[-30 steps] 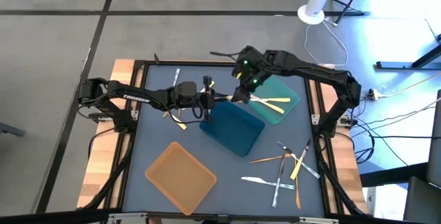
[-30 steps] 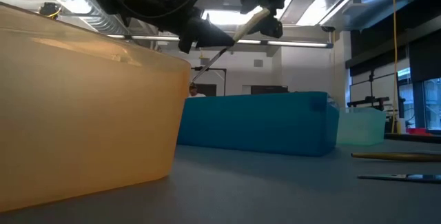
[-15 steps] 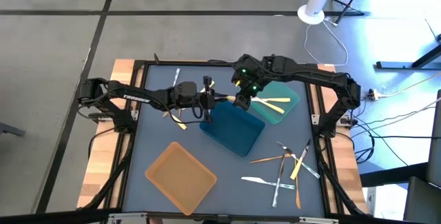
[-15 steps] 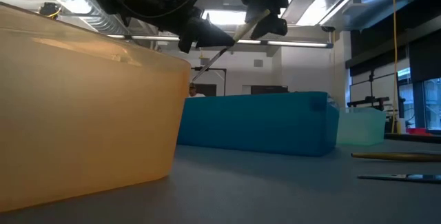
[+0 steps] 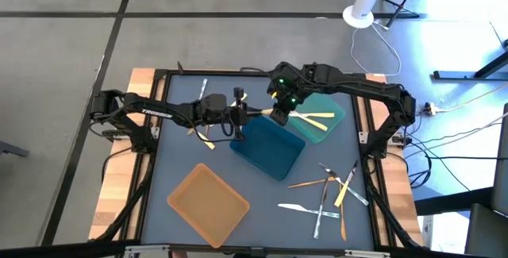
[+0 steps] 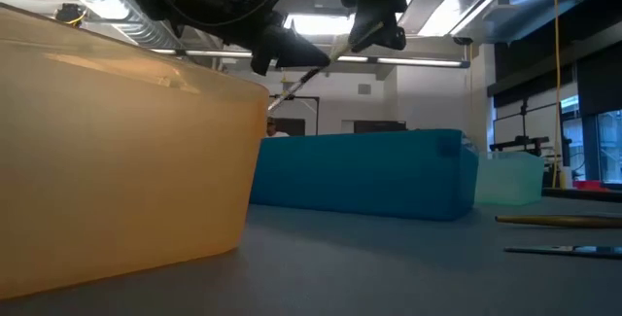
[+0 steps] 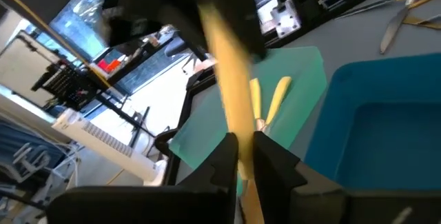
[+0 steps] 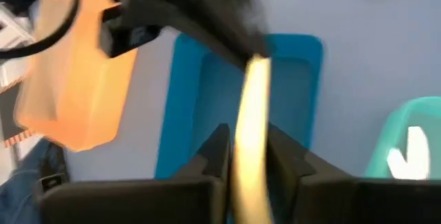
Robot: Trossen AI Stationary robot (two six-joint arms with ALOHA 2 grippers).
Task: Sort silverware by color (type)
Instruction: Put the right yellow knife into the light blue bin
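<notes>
- Left claw (image 5: 240, 116), left of centre in the high view, grips one end of a yellow utensil (image 7: 231, 110).
- Right claw (image 5: 278, 115), just right of it above the blue tray (image 5: 268, 148), is clamped on the other end.
- More silverware (image 5: 327, 195) lies on the counter (image 5: 178, 151) at lower right.

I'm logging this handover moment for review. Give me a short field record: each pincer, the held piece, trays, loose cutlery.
left pincer: shut on yellow utensil
right pincer: shut on the same yellow utensil, above the blue tray
teal tray: holds yellow pieces
orange tray: no cutlery visible in it
loose cutlery: scattered on the table's right side
</notes>
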